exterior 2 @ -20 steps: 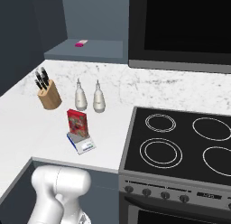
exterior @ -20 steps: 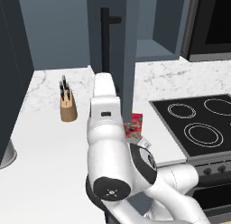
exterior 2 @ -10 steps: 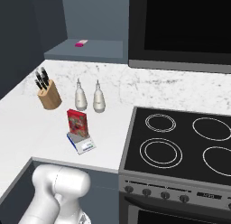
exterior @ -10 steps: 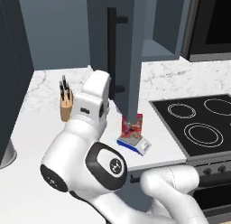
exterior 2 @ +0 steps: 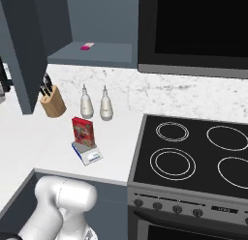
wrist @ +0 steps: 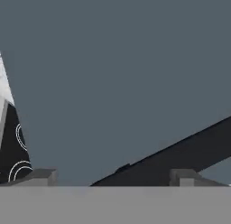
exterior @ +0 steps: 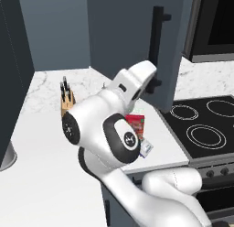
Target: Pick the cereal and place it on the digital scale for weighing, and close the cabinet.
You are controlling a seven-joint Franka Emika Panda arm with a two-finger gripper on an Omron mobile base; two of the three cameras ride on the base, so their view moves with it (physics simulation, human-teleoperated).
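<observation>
The red cereal box (exterior 2: 82,132) stands upright on the blue digital scale (exterior 2: 88,154), in front of two white bottles; the cereal (exterior: 135,125) and the scale (exterior: 146,148) also peek out beside my arm. The cabinet door (exterior: 132,34) hangs partly open over the counter, with its black bar handle (exterior: 156,43) facing me. My gripper (exterior: 153,85) is up against the door beside the lower part of the handle. In the hand view the gripper (wrist: 115,177) is open, close to the grey door face (wrist: 117,74), and the handle (wrist: 180,157) runs slantwise across it.
A wooden knife block (exterior 2: 52,101) and two white bottles (exterior 2: 96,103) stand at the back of the counter. The black stovetop (exterior 2: 193,154) lies to the right, under a dark oven (exterior 2: 193,31). A small pink item (exterior 2: 87,46) lies on the cabinet shelf.
The arm has swung up against the cabinet door. The door has turned from edge-on to face-on, its handle moving right in the left base view. The cereal and scale stay put.
</observation>
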